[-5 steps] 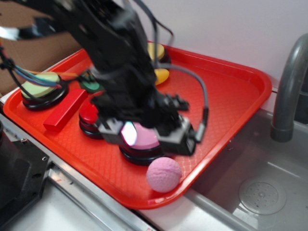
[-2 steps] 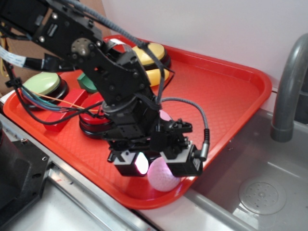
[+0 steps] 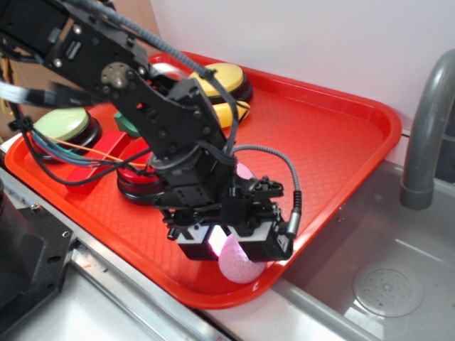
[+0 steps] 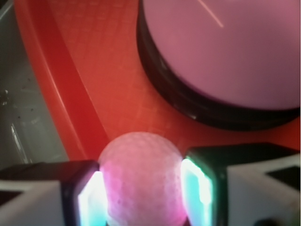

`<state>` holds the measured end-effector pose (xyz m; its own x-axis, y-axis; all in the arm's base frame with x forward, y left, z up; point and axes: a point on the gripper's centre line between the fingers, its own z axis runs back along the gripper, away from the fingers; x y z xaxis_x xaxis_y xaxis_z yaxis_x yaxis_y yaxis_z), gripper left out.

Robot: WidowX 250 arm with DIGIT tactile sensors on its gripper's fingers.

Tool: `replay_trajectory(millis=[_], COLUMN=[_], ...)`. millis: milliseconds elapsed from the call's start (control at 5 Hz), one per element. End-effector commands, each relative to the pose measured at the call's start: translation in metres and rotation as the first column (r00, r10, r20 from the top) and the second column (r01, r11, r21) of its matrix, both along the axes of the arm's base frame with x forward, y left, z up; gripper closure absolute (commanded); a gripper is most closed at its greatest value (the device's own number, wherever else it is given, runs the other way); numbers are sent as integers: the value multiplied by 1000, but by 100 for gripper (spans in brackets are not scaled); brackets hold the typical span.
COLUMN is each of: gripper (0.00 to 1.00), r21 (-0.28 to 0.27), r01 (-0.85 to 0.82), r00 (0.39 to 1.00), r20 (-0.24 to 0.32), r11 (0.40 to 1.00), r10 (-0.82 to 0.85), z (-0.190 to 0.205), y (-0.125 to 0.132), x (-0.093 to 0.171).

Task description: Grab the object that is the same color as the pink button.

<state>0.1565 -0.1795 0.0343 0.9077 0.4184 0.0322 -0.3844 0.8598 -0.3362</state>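
Red tray (image 3: 341, 142) sits on the bench, right beside a grey sink (image 3: 387, 284). The little pink ball (image 4: 141, 176) lies near the tray's front edge, close to the corner by the sink. The big pink button (image 4: 225, 52) is just behind it, and they do not touch.

My hand (image 3: 231, 245) is down over the ball. The wrist view shows one finger pad (image 4: 91, 197) on each side of it. Both pads look like they press on the ball, so I think I am gripping it now. I cannot tell how tight.

I judge the grab is almost done. Next I should hold firm and lift straight up, slowly, so the ball does not pop out.

The ball is round. It has no long side and points no way.
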Motion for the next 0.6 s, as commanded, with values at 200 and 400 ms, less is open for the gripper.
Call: replay_trajectory(millis=[200, 400], gripper=[100, 100], r21=[82, 178], r01=[158, 226], r00=[987, 972], r20=[13, 15], r11=[984, 958], r10=[-160, -233], z=[25, 61], y=[-6, 4], x=[13, 22])
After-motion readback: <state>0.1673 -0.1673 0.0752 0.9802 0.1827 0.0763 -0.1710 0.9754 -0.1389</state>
